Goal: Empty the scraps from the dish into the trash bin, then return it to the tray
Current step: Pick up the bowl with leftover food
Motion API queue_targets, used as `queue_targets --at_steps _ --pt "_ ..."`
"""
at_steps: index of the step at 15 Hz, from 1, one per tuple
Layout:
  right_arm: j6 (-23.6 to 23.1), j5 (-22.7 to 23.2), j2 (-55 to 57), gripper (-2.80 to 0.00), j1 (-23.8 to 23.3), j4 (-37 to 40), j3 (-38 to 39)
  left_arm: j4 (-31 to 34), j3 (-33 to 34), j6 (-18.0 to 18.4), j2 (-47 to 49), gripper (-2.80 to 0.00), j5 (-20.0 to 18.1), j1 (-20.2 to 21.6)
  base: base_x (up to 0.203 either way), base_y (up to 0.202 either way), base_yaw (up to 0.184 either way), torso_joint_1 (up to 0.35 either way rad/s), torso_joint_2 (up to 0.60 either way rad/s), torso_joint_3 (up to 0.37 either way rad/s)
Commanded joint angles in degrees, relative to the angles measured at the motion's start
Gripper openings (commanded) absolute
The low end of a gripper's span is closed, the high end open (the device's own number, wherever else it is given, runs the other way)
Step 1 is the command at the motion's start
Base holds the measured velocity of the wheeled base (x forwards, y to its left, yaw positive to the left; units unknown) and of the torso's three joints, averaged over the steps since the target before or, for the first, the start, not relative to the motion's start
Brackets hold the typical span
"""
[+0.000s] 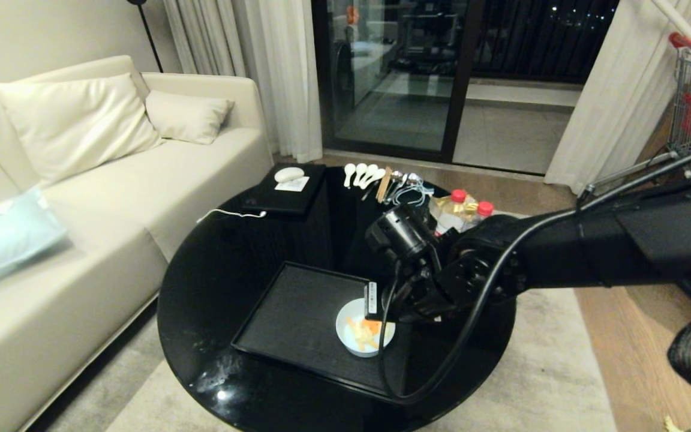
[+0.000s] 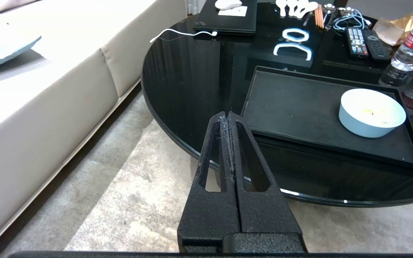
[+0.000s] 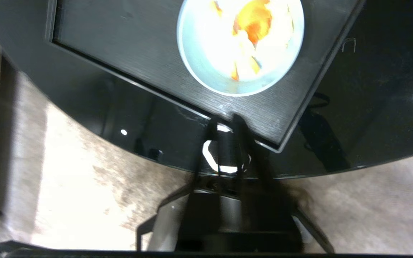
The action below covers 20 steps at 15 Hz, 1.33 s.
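- Sitting on the tray (image 1: 297, 312) near its right edge, the dish (image 1: 362, 341) holds orange and yellow scraps (image 1: 364, 333), nothing tipped out yet.
- Right hand (image 3: 227, 123) hangs above the dish's rim; fingers look nearly together with a slim gap, nothing between them, though blur makes it hard to call.
- Left hand (image 2: 229, 120) is parked off the worktop (image 1: 225, 282) edge over the rug, clenched and empty.
- No bin in any view, so the carry target is unknown from here.
- Risk, as I judge it: fingers this narrow could strike the rim rather than straddle it, shoving the dish across the tray or flipping scraps out.
- A shallow pinch on the smooth wall could slip mid-lift, spilling onto tray or rug.
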Motion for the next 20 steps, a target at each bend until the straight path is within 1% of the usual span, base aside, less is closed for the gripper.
queue_targets --at_steps 1,2,3,10,11,13,16,19,20 --pt "0.7 -0.2 2.3 0.00 0.1 0.1 -0.5 0.0 0.0 0.0 0.0 -2.80 0.0 0.0 0.000 0.000 0.000 0.000 0.00 0.000" --pt "2.5 -0.6 2.6 0.00 0.2 0.2 -0.6 0.0 0.0 0.0 0.0 -2.80 0.0 0.0 0.000 0.000 0.000 0.000 0.00 0.000" --pt "2.8 -0.7 2.8 0.00 0.1 0.1 -0.7 0.0 0.0 0.0 0.0 -2.80 0.0 0.0 0.000 0.000 0.000 0.000 0.00 0.000" --pt "2.6 -1.1 4.9 0.00 0.1 -0.1 -0.9 0.0 0.0 0.0 0.0 -2.80 0.1 0.0 0.000 0.000 0.000 0.000 0.00 0.000" --pt "2.4 -1.2 5.2 0.00 0.1 -0.3 -0.9 0.0 0.0 0.0 0.0 -2.80 0.0 0.0 0.000 0.000 0.000 0.000 0.00 0.000" --pt "0.4 -2.4 6.8 0.00 0.1 -0.7 -1.2 0.0 0.0 0.0 0.0 -2.80 0.0 0.0 0.000 0.000 0.000 0.000 0.00 0.000" --pt "0.0 -2.9 8.8 0.00 -0.2 -0.6 -3.3 0.0 0.0 0.0 0.0 -2.80 0.0 0.0 0.000 0.000 0.000 0.000 0.00 0.000" --pt "-0.2 -3.1 10.7 0.00 -1.4 -0.3 -6.2 0.0 0.0 0.0 0.0 -2.80 0.0 0.0 0.000 0.000 0.000 0.000 0.00 0.000" --pt "-1.2 -3.2 11.4 0.00 -1.9 -0.4 -6.5 0.0 0.0 0.0 0.0 -2.80 0.0 0.0 0.000 0.000 0.000 0.000 0.00 0.000"
